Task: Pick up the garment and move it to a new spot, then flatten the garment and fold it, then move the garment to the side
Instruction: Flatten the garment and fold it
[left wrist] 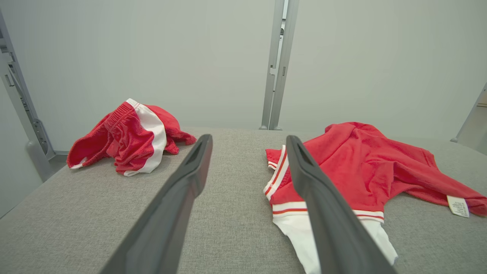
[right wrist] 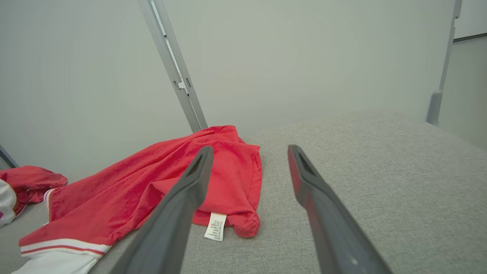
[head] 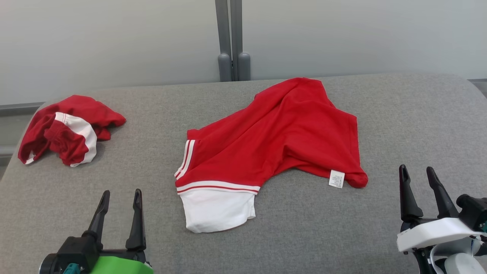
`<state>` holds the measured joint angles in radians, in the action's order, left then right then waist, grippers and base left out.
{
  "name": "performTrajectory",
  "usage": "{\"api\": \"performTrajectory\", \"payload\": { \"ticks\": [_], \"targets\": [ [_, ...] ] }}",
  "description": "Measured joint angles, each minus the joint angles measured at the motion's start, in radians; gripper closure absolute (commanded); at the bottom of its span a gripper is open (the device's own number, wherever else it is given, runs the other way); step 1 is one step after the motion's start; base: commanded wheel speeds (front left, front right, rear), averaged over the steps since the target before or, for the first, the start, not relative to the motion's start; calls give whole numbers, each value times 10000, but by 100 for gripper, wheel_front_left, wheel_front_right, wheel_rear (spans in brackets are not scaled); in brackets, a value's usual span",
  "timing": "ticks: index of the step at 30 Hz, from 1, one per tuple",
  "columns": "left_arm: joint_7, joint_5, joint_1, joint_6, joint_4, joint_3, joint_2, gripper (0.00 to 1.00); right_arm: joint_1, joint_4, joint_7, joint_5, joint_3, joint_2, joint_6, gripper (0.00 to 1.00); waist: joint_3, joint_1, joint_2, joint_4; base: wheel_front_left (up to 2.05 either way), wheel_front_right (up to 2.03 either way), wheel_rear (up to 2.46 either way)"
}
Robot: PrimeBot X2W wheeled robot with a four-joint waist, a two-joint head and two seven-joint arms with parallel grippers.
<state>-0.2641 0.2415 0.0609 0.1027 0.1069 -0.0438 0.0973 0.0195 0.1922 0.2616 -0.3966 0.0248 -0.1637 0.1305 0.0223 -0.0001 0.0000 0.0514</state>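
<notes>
A red garment with a white, red-striped sleeve end and a small white label lies rumpled in the middle of the grey padded table. It also shows in the left wrist view as the garment and in the right wrist view as the garment. My left gripper stands open near the front left, short of the cloth, nothing between its fingers. My right gripper is open at the front right, just right of the labelled corner. Both hold nothing.
A second crumpled red and white garment sits at the table's far left, seen too as the bundle. A grey post rises behind the table against a pale wall. Bare grey surface lies at the front and right.
</notes>
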Motion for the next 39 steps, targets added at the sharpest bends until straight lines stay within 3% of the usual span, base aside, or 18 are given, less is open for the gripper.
{"api": "performTrajectory", "payload": {
  "ticks": [34, 39],
  "targets": [
    [0, -349, 51, 128, 313, -142, -71, 0, -241, 211, 2, 591, 307, 251, 0, 0, -12, 0, 0, 198, 0, 0, 0],
    [828, 188, -134, 203, 585, -562, -84, 0, 104, 483, -662, 535, 134, -4, 0, 0, -158, 0, 0, 179, 0, 0, 0]
  ]
}}
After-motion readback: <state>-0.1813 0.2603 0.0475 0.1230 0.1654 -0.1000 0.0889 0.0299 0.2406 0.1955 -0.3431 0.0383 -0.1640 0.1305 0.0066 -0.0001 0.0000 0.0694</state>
